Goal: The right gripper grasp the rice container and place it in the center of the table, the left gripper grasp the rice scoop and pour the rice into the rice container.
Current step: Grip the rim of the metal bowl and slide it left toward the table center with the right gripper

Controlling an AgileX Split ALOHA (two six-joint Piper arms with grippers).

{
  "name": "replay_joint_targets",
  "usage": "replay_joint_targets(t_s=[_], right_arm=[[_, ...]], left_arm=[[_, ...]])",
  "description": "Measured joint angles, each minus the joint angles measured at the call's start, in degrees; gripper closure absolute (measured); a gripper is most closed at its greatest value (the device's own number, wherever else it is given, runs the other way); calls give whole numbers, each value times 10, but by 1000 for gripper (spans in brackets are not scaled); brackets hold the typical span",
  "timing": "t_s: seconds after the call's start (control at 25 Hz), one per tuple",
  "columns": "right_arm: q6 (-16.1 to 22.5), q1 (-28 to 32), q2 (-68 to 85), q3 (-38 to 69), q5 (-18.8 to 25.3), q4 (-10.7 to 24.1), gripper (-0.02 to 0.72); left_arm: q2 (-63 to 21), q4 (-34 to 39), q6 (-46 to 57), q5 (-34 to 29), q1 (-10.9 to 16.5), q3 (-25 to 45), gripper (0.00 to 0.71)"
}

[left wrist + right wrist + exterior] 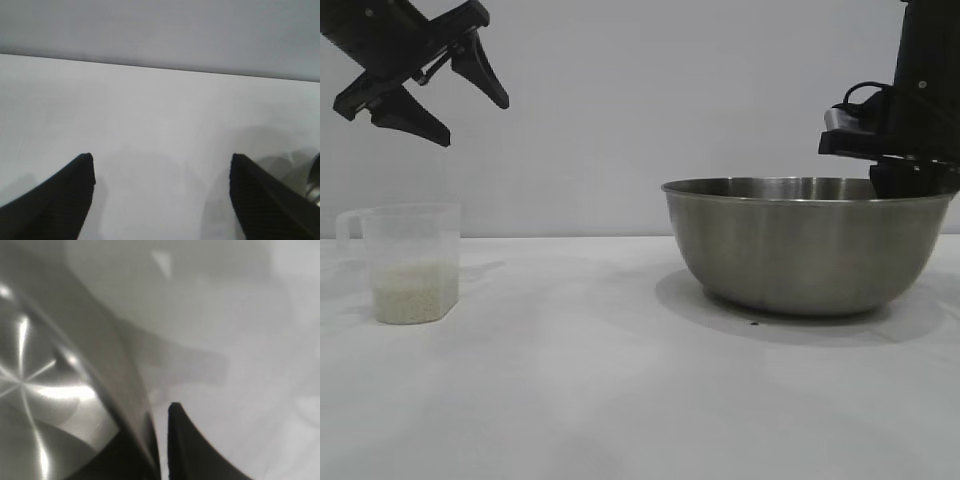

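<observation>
The rice container [807,245], a large round bowl of brushed grey steel with a thin rolled rim and a smoothly curved wall, is seen standing upright towards the right edge of the plain white table [580,390], and its rim is pinched at the right side by the right gripper [160,440], one dark finger inside the wall and one outside. Near the left edge, well apart from it, the rice scoop [408,262] is found: a small translucent plastic cup with a loop handle, its bottom third filled with off-white rice [414,294]. The left gripper [445,95] is held above the scoop, released and holding nothing.
</observation>
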State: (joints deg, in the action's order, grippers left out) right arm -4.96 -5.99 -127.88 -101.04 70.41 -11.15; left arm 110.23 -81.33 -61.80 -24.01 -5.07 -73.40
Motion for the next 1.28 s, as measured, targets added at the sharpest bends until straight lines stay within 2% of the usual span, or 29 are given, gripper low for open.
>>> replay_joint_targets(t_s=[0.2,0.68,1.0,1.04,1.08,1.2,1.28], right_arm=[[-20,-1,3,-7,-2,-36,703],[-33,-94,5,-7,-7,-46,703],[-34,-120,5,11,-7,-59,703],[-34,-120,5,11,-7,-61,644],[-34,-120,5,11,-7,-63,644],[-34,-120,5,11,-7,-64,453],[-34,-120,6,11,-7,-64,279]], left_arm=[[0,0,0,-1,0,0,214],[0,0,0,-1,0,0,214],[0,-1,0,-2,0,0,214],[0,-1,0,-3,0,0,214],[0,-1,0,-3,0,0,214],[0,-1,0,-6,0,0,214],[0,-1,0,-8,0,0,214]])
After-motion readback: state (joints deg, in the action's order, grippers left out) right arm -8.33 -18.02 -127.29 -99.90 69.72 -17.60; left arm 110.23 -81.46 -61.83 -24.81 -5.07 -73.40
